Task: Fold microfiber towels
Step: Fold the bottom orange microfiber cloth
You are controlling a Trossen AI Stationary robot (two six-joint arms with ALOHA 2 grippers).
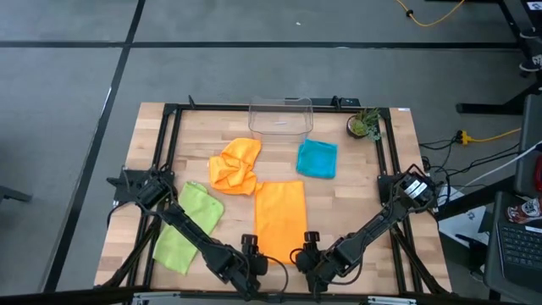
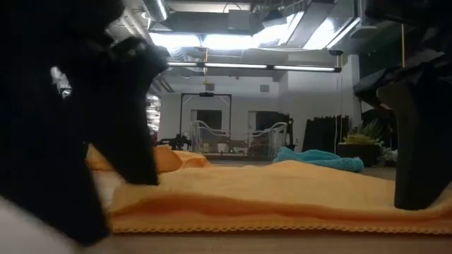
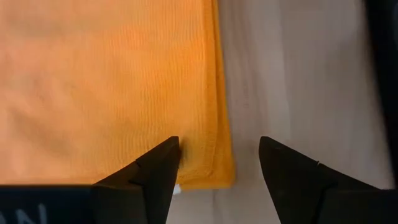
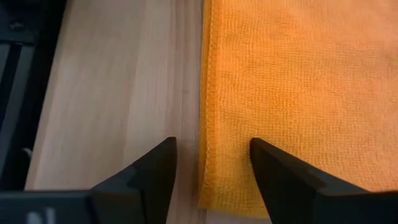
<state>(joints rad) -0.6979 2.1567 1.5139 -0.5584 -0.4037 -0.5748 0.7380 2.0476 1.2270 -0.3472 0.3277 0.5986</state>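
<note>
Your left gripper (image 3: 217, 163) and right gripper (image 4: 212, 160) each straddle a near corner of the flat orange towel (image 1: 280, 217) with fingers open, ready to pinch and fold it away across the counter (image 1: 381, 191)

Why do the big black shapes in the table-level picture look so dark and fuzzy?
Low view: the pincers sit close to the lens, out of focus, backlit by bright ceiling lights. Wrist views: evenly lit, the orange towel weave sharp.
</note>
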